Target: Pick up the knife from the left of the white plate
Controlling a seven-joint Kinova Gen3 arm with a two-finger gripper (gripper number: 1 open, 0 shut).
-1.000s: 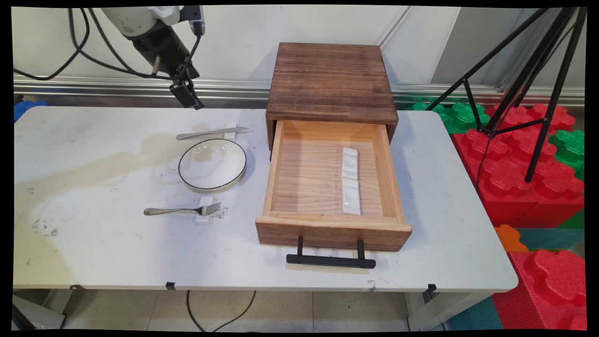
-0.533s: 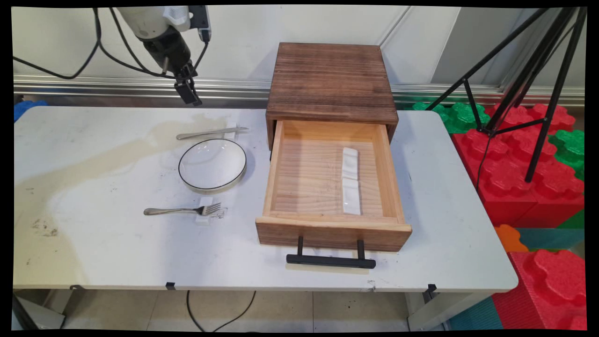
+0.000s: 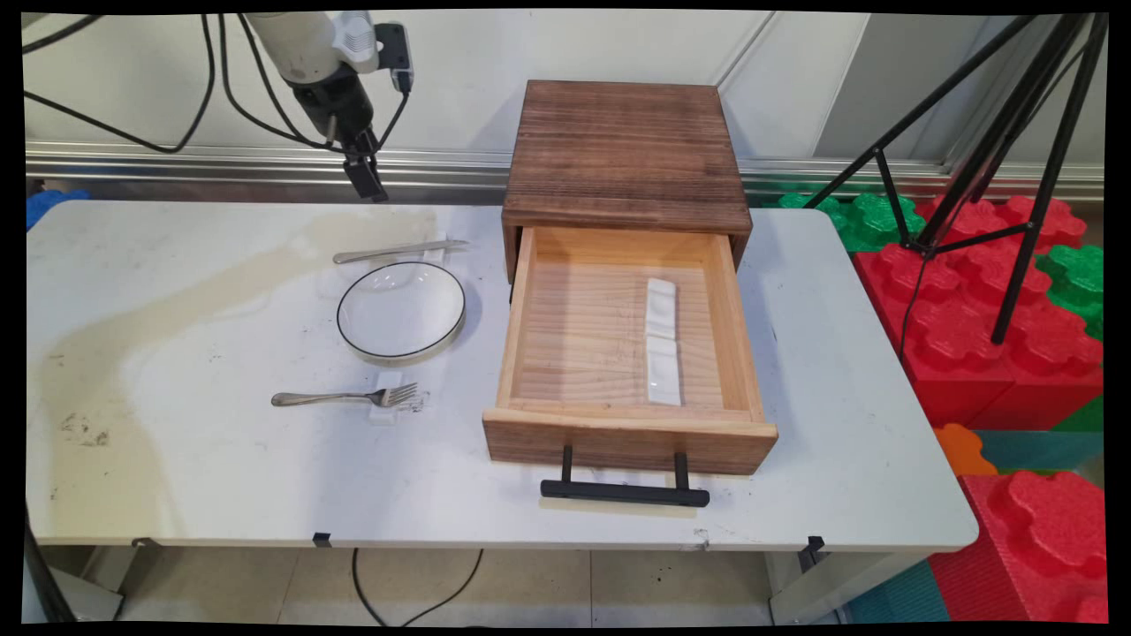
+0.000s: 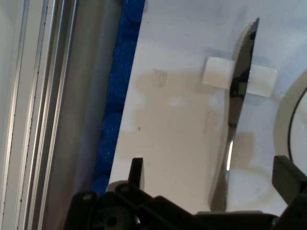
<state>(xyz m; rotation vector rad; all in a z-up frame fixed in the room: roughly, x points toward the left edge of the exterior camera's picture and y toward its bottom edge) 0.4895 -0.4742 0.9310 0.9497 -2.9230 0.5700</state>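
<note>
Mostly wood, steel and glazed white stuff on a scuffed table

The cabinet (image 3: 626, 155) top is dark stained wood with rough-looking grain, while the open drawer (image 3: 629, 353) is pale bare wood, matt, with a matt black metal handle (image 3: 624, 490). The two rests (image 3: 662, 341) inside look like glossy white ceramic. The plate (image 3: 401, 311) is shiny white with a thin dark rim. The knife (image 4: 237, 103) and fork (image 3: 345, 397) are polished metal. The table (image 3: 221, 459) is smooth matt white, smudged here and there.
</note>
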